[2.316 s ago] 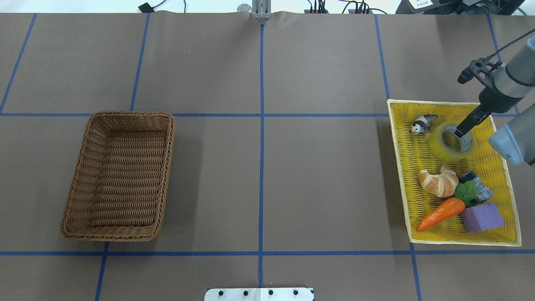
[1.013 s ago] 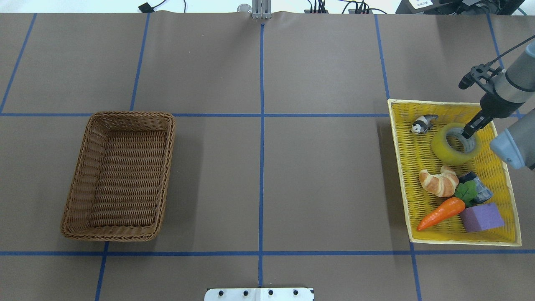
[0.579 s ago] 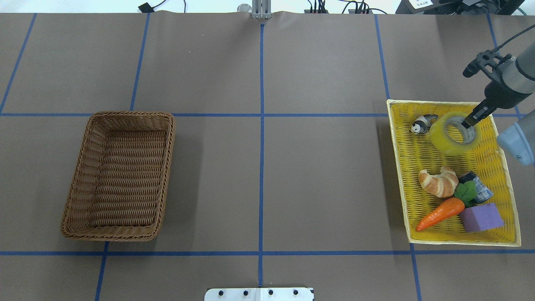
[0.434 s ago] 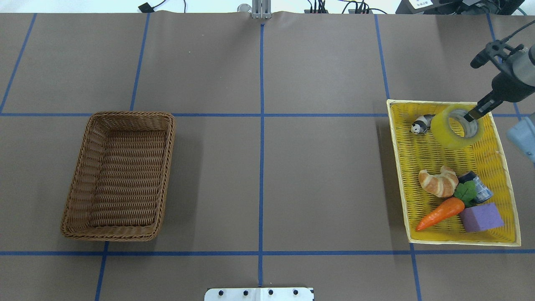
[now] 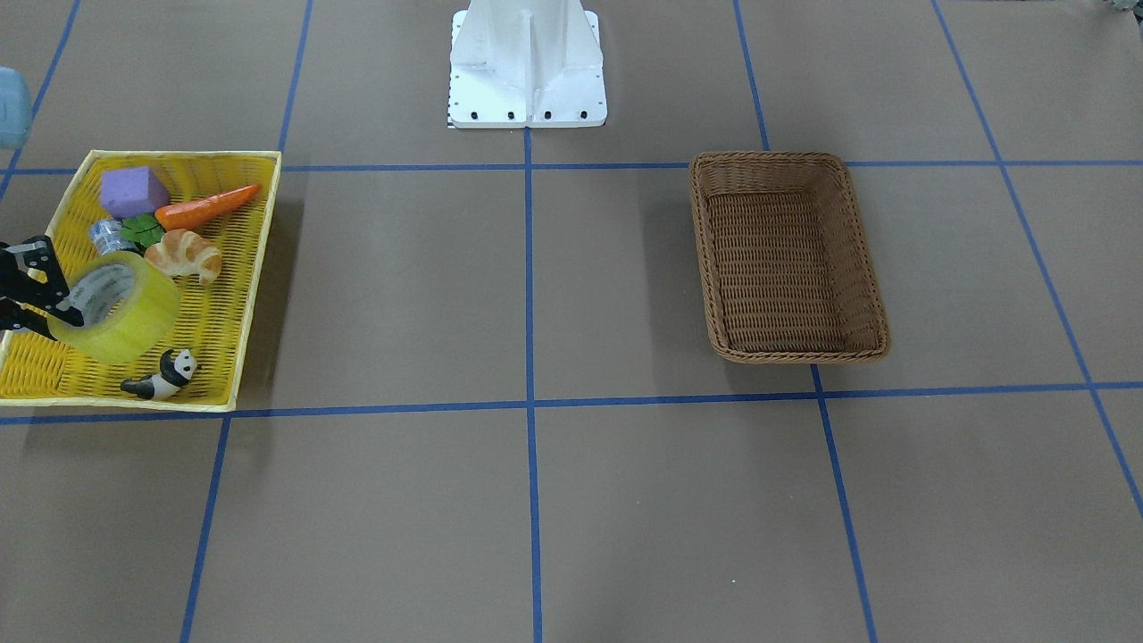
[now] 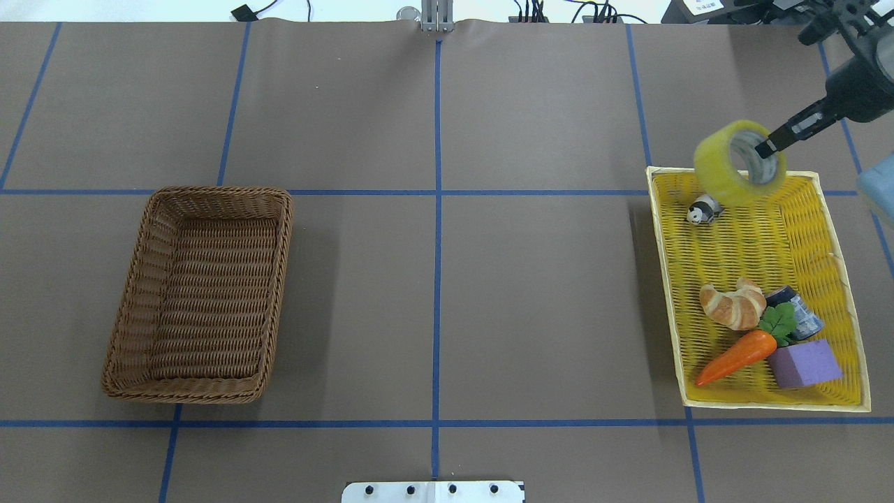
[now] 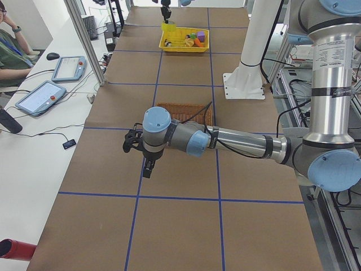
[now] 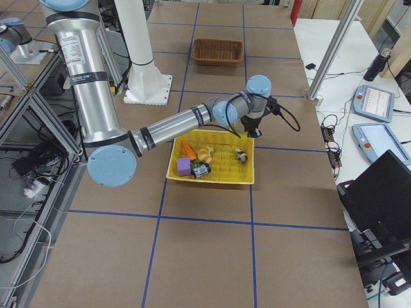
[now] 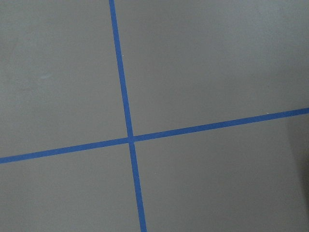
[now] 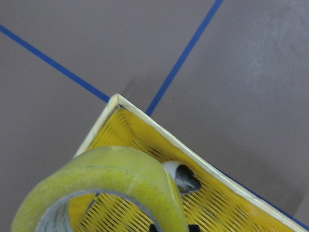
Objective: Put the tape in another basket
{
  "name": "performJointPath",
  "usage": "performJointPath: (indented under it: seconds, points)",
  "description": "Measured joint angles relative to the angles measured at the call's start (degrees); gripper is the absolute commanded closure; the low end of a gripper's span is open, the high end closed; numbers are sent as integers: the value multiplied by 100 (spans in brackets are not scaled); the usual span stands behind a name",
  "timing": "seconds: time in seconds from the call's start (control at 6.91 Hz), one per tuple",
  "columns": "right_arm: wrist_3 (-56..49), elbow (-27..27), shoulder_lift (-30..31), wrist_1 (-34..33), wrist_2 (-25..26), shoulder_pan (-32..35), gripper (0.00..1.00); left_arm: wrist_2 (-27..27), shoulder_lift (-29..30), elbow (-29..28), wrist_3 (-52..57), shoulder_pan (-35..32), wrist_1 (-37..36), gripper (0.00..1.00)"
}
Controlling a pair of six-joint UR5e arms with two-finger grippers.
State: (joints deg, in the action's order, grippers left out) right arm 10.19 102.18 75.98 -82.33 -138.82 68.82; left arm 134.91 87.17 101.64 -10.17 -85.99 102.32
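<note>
The tape (image 6: 730,175), a wide yellow roll with a grey core, hangs tilted in the air over the far corner of the yellow tray (image 6: 761,244). My right gripper (image 6: 767,148) is shut on its wall, with one finger inside the core. The tape also shows in the front view (image 5: 125,321) and fills the bottom of the right wrist view (image 10: 116,174). The brown wicker basket (image 6: 209,300) stands empty at the table's left side; it also shows in the front view (image 5: 777,268). My left gripper (image 7: 148,168) hovers over bare table beyond the basket; I cannot tell whether it is open.
The yellow tray holds a panda figure (image 6: 702,209) just below the tape, a croissant (image 6: 733,306), a carrot (image 6: 737,356), a purple block (image 6: 803,363) and a small silver-black cylinder (image 6: 800,314). The robot's white base (image 5: 527,62) stands at the table's near middle edge.
My right gripper closed on the tape in the tray and lifted it. The tape rose and moved toward the tray's far corner, above the panda.
</note>
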Motion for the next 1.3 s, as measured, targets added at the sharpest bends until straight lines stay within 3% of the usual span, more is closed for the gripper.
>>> performJointPath:
  seconds: [0.14, 0.43, 0.87, 1.3]
  points:
    - [762, 97, -139, 328, -30, -63, 100, 181, 42, -6, -417, 24, 257, 2]
    - [2746, 90, -206, 1759, -41, -287, 100, 515, 67, -51, -1722, 141, 1475, 2]
    - [5546, 70, -192, 3892, 4, -633, 100, 567, 370, -69, -5308, 869, 3736, 2]
    - [7589, 67, -221, 5738, 68, -1113, 100, 420, 1072, -57, -9104, 1645, 5864, 2]
